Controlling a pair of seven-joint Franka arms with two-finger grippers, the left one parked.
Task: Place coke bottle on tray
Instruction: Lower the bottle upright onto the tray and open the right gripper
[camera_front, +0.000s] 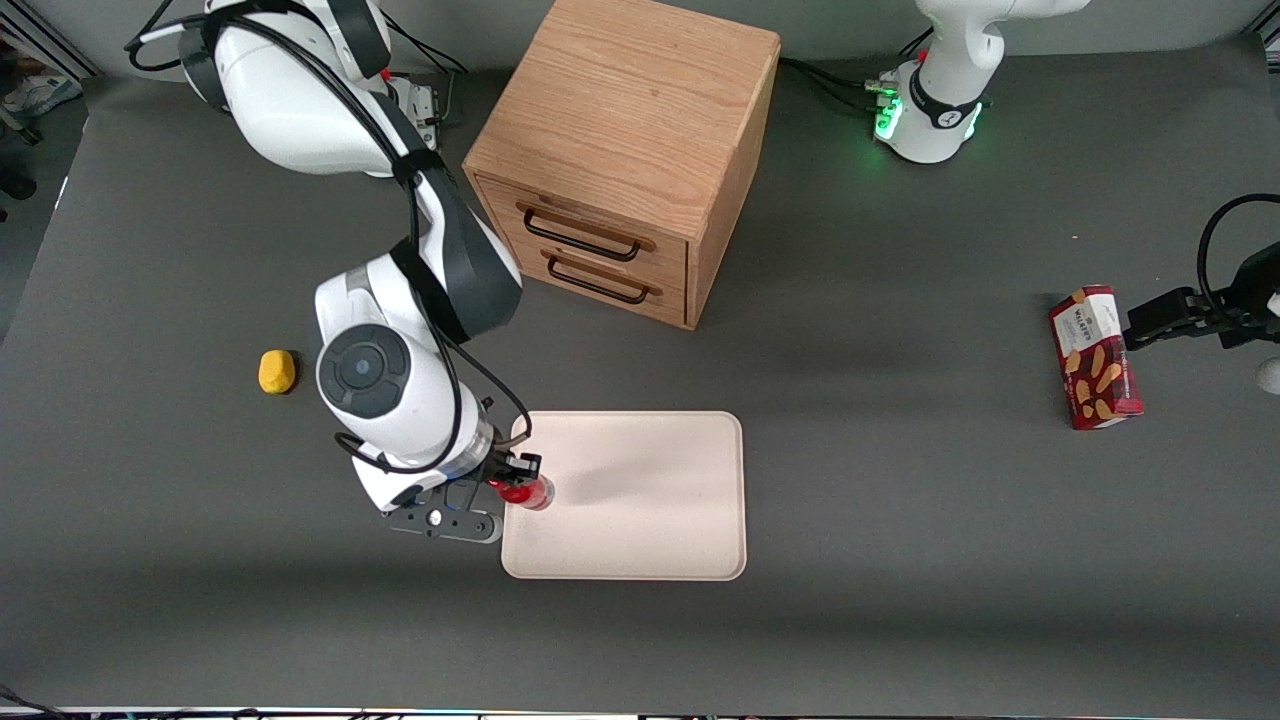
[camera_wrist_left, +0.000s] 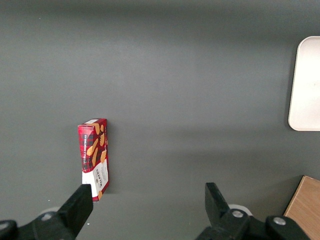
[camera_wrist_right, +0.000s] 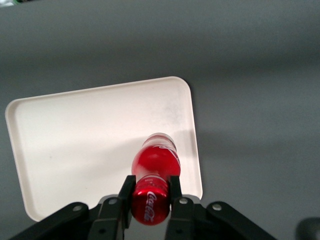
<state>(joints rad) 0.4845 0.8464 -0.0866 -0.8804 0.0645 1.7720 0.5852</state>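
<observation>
claw (camera_wrist_right: 151, 199) pinched the coke bottle (camera_wrist_right: 155, 172) at its neck over the tray (camera_wrist_right: 75, 135) edge; placement underway, lowering and release judged next.

1 coke bottle (camera_front: 527, 491), red, clamped at the neck by the gripper (camera_wrist_right: 151, 192) above the tray's edge nearest the working arm. 1 tray (camera_front: 640, 470), cream, rounded corners. 1 wooden cabinet (camera_front: 625, 150) with 2 drawers, 1 dark handle on each, so 2 handles. 1 yellow lump (camera_front: 277, 371) on the table toward the working arm's end. 1 red snack box (camera_front: 1095, 357) toward the parked arm's end. 1 table (camera_front: 900, 550), grey. 2 fingers on the gripper, 1 on each side of the bottle neck.
</observation>
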